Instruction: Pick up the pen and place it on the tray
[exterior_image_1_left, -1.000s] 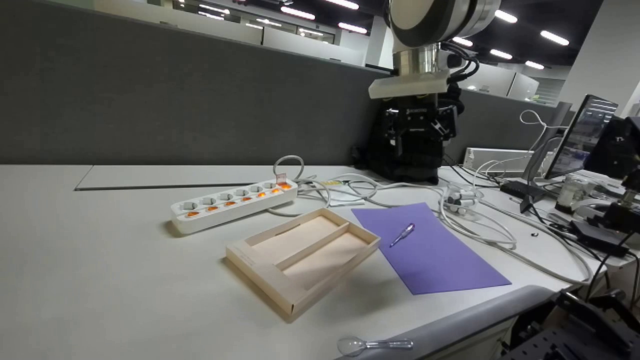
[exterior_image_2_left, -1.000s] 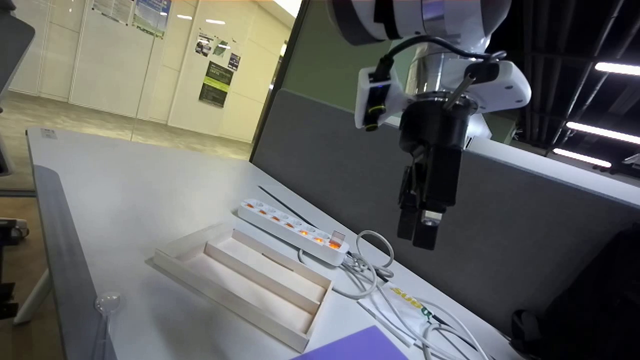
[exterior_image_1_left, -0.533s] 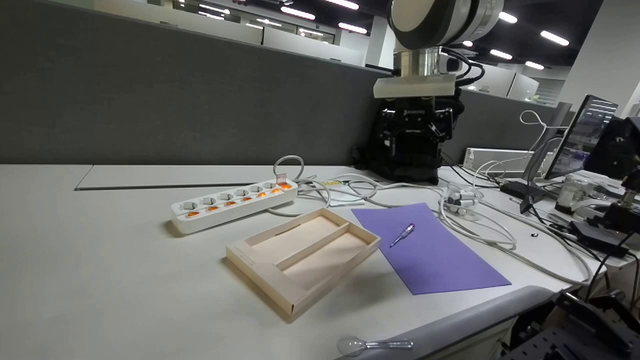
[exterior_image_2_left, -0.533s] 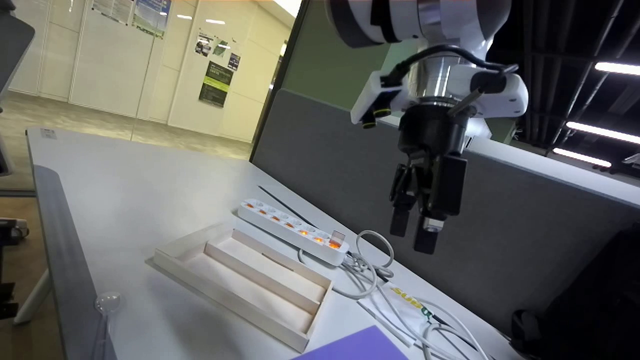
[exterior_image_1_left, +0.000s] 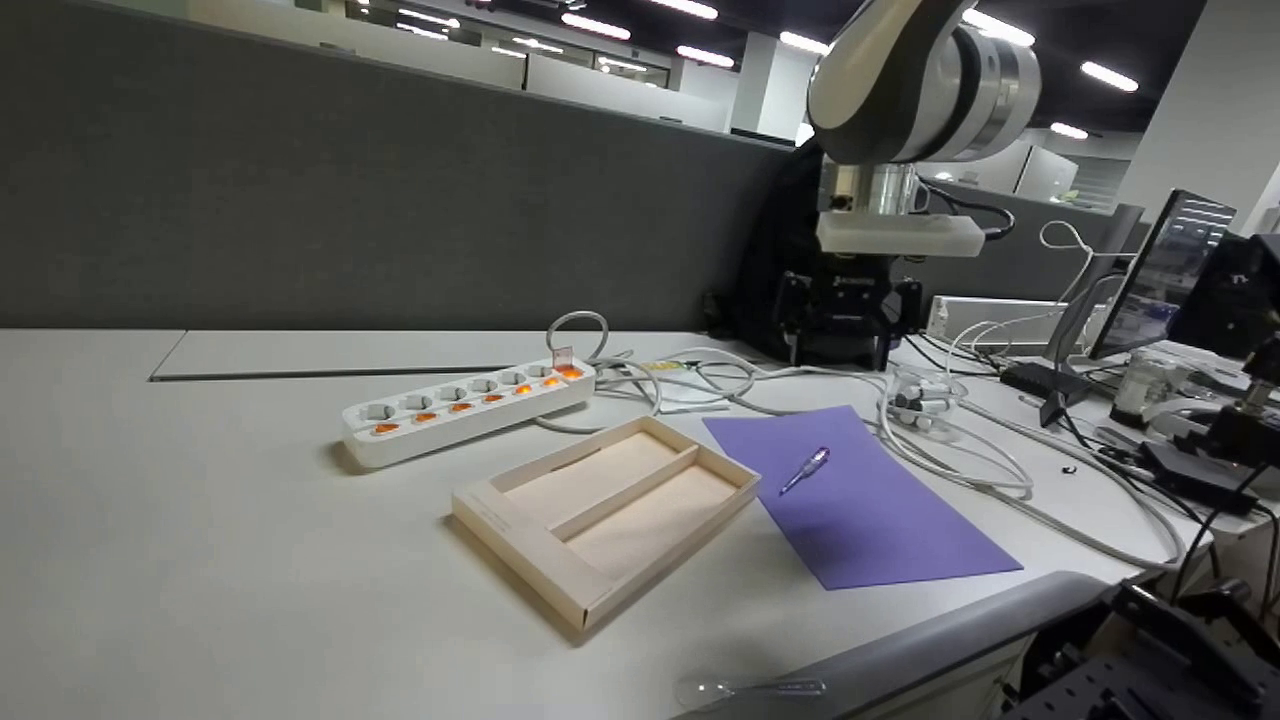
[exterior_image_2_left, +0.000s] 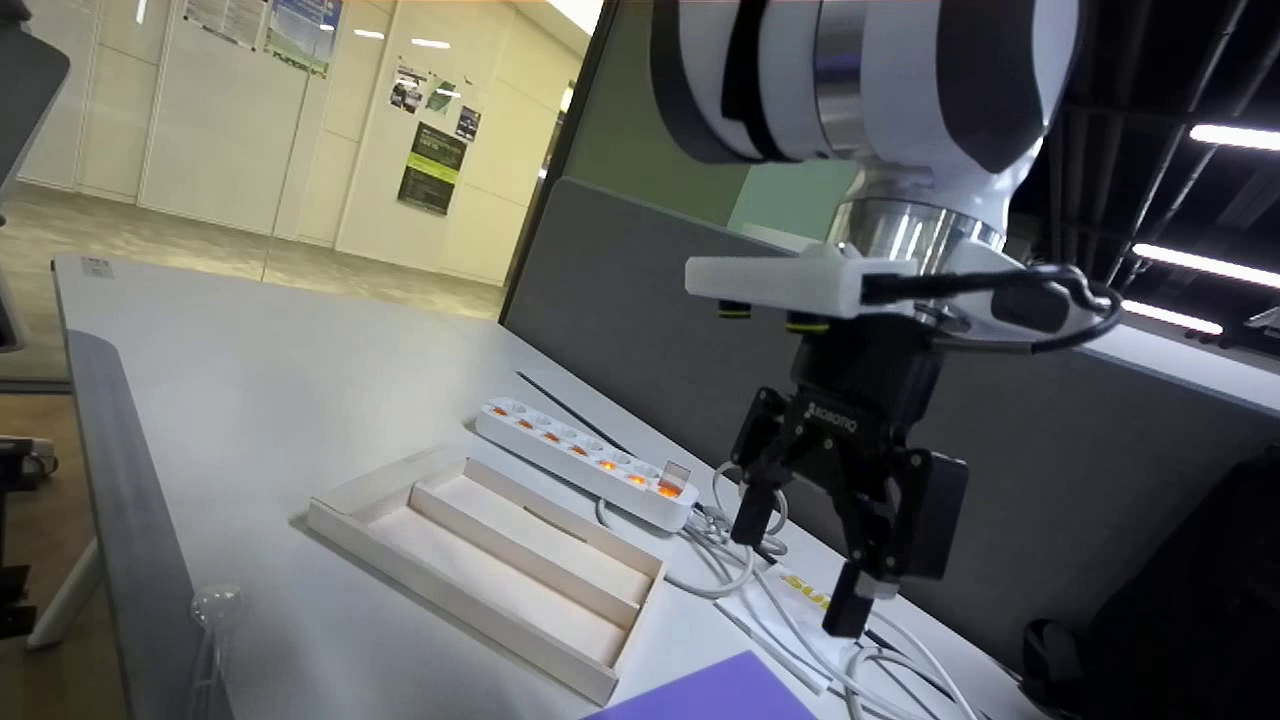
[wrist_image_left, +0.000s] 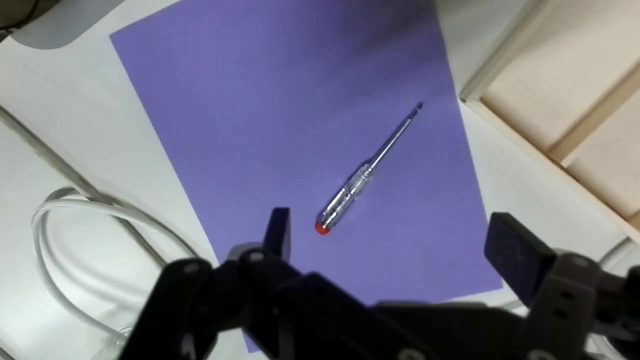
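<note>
Brought the black two-fingered gripper (exterior_image_2_left: 798, 568) lower and turned it since a moment ago — spread wide, holding nothing. Likely lining up for a grasp of the slim, clear-handled, red-ended screwdriver (wrist_image_left: 357, 182), lying untouched on the flat purple sheet (wrist_image_left: 260, 110). Has open room there — but must clear the raised rim of the pale beige, two-compartment wooden tray (exterior_image_1_left: 530, 545) just beside, and skirt loose whitish cables (wrist_image_left: 50, 155) opposite.

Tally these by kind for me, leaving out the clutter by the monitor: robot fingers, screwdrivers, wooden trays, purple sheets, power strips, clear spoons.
Fingers: 2
Screwdriver: 1
Tray: 1
Sheet: 1
Power strip: 1
Spoon: 1
Total: 7
</note>
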